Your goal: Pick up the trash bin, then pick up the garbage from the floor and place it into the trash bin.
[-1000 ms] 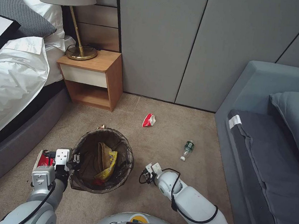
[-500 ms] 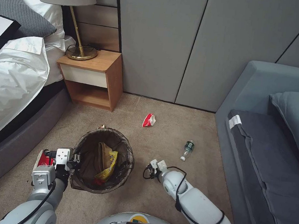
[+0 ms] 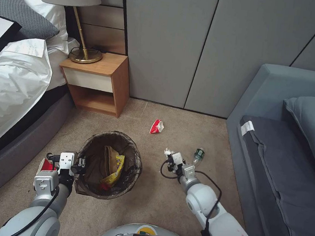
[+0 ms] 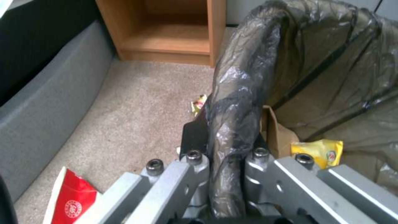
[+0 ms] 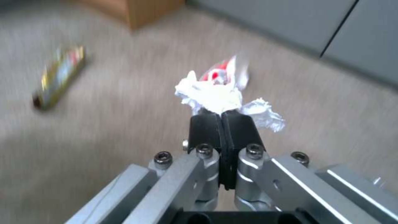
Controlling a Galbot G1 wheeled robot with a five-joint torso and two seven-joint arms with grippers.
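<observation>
Left gripper (image 4: 226,161) clamps the trash bin (image 3: 109,165) rim; right gripper (image 5: 222,124) pinches white tissue (image 5: 211,96); no label legible

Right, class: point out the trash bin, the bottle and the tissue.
trash bin (image 3: 134,160), head view, bag-covered rim.
bottle (image 3: 198,154), head view, green label.
tissue (image 5: 211,96), right wrist view, crumpled middle.
</observation>
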